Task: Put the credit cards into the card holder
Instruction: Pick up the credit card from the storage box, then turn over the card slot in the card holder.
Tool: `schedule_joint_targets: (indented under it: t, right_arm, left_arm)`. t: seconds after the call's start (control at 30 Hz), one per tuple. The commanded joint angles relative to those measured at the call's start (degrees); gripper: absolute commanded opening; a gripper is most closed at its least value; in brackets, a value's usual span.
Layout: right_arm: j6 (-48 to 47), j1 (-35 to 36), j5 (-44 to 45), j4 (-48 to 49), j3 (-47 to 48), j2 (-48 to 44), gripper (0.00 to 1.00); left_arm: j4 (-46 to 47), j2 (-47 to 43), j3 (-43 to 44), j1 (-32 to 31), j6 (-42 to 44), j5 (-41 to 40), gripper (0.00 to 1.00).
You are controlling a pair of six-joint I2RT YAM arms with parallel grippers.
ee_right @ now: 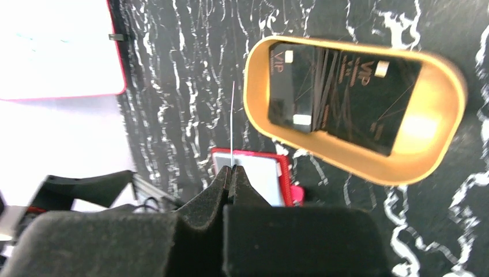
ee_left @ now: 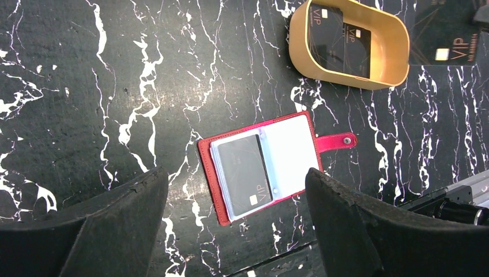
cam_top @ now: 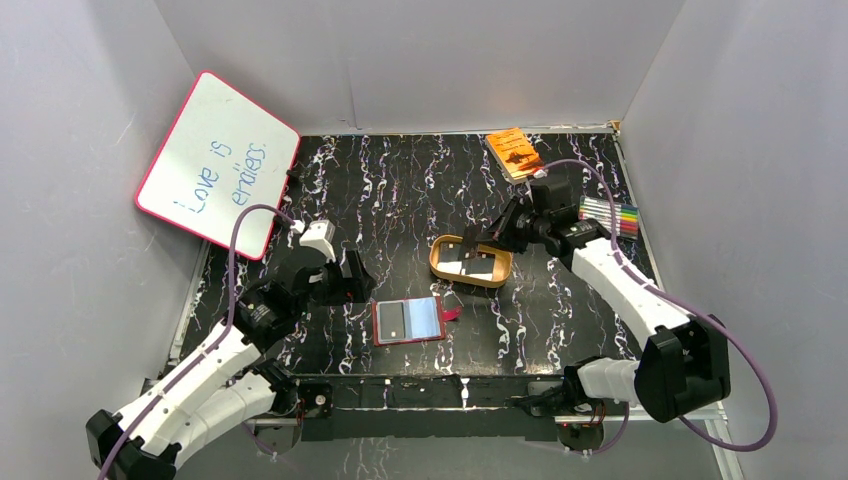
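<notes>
The dark red card holder (cam_top: 408, 320) lies open on the black marbled table, one dark credit card (ee_left: 245, 170) tucked in its left sleeve. Two more dark credit cards (ee_right: 346, 98) rest in the gold oval tray (ee_right: 254, 109). My right gripper (ee_right: 232, 168) is shut on another dark card, seen edge-on as a thin line (ee_right: 232, 115). In the left wrist view its face (ee_left: 444, 34) hangs beside the tray (ee_left: 300, 52). My left gripper (ee_left: 236, 173) stands wide open above the holder (ee_left: 291, 144), touching nothing. In the top view it (cam_top: 345, 275) sits left of the holder.
A pink-framed whiteboard (cam_top: 215, 165) leans at the back left. An orange book (cam_top: 513, 150) lies at the back. A pack of coloured markers (cam_top: 610, 213) sits by the right wall, behind the right arm. Grey walls enclose the table.
</notes>
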Motion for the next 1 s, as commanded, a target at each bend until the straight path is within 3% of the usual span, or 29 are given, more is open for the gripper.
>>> schedule_joint_targets:
  t: [0.0, 0.1, 0.27, 0.43, 0.63, 0.7, 0.77, 0.83, 0.97]
  right_arm:
    - [14.3, -0.08, 0.19, -14.59, 7.09, -0.53, 0.0]
    - [19.05, -0.1, -4.27, -18.37, 9.86, 0.49, 0.0]
    - [24.43, -0.11, -13.13, -10.25, 6.01, -3.0, 0.0]
    - [24.81, -0.12, -18.92, -8.08, 5.81, -3.53, 0.0]
    - [22.22, 0.37, -19.51, -7.66, 7.44, -3.81, 0.0]
    - [12.81, 2.05, -20.3, -8.9, 10.33, -2.4, 0.0]
    - [-2.06, 7.88, -5.71, -20.64, 19.24, -0.51, 0.0]
    - [-11.71, 16.16, 9.0, -24.7, 22.16, -1.33, 0.0]
    - [-23.6, 17.79, 2.88, -21.91, 11.59, -4.71, 0.0]
  left_arm:
    - [-0.83, -2.13, -0.49, -0.1, 0.23, -1.49, 0.85]
    - [-0.94, -2.25, -0.43, -0.13, 0.22, -1.64, 0.85]
    - [-1.13, -2.8, -0.48, -0.11, 0.0, -1.79, 0.85]
    - [-0.97, -3.15, -0.54, -0.12, 0.03, -1.81, 0.85]
    - [-1.13, -2.86, -0.48, -0.15, 0.14, -1.72, 0.85]
    - [-1.04, -2.8, -0.58, -0.12, 0.05, -1.68, 0.85]
    - [-0.96, -2.49, -0.75, -0.22, -0.1, -0.96, 0.84]
    - [-0.29, -1.9, -1.11, -0.45, -0.33, 0.85, 0.84]
    - [1.28, 1.13, -1.89, -0.45, -3.24, 6.42, 0.82]
